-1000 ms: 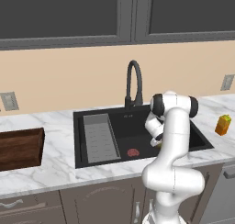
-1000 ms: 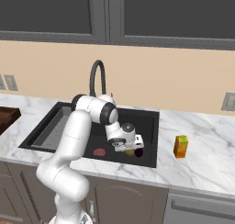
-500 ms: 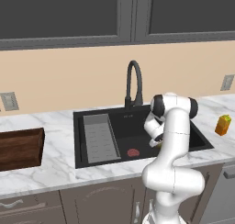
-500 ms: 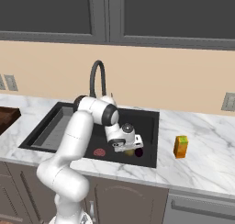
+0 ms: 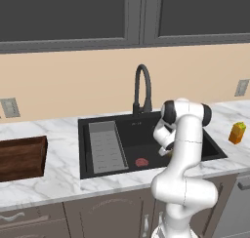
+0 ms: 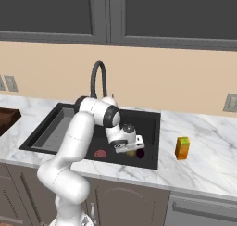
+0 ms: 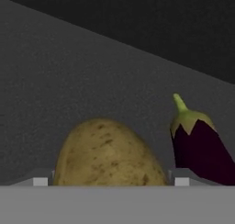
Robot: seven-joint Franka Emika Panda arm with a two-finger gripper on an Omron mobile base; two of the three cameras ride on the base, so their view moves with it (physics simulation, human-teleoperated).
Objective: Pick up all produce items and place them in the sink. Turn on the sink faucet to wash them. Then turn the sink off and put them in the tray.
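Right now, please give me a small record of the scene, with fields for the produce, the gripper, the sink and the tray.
potato: olive-yellow potato on the sink floor, between the gripper fingers
eggplant: purple eggplant beside the potato, also in the sink
gripper: low inside the sink, around the potato; grip state unclear
faucet: black faucet, no water visible
tray: brown tray on the counter beside the sink

My 2 base cams sit behind the arm, left and right, looking fwd and down; both share the sink (image 5: 100, 126), faucet (image 5: 142, 88) and counter (image 6: 203, 141). My hand cam is v. close, low inside the sink, facing a potato (image 7: 108, 155) and eggplant (image 7: 201, 145).
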